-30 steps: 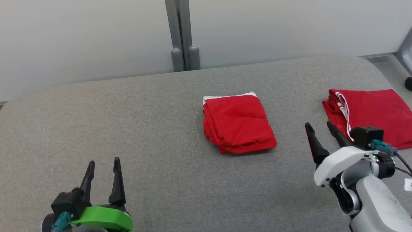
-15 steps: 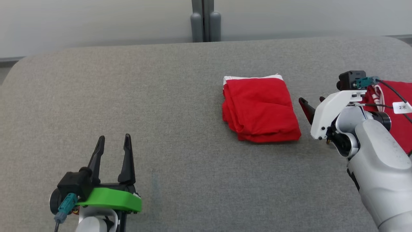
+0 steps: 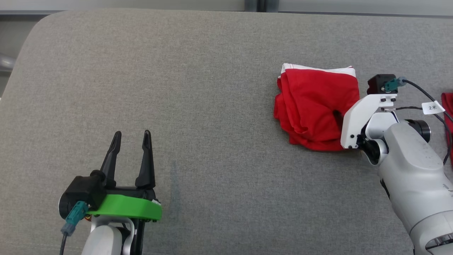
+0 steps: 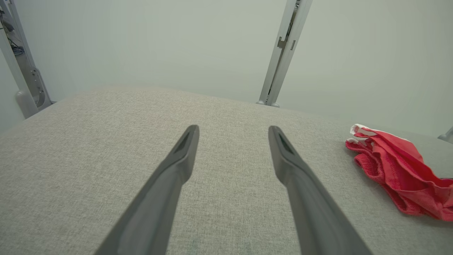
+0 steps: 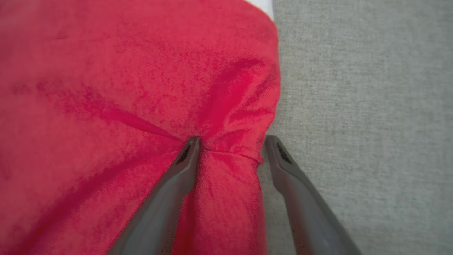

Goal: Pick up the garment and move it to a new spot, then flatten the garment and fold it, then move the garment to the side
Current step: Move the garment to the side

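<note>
1. Bright, even, soft light with no glare.
2. A faint shadow edges the red garment on the counter.
3. In the right wrist view the cloth is blurred.
4. The left wrist view bends at its edges.

grey fabric-covered table, rounded corners, woven texture. folded red garment lies on it right of centre, white trim along far edge, near side rumpled. second red cloth on table at right edge, mostly cut off.
</note>
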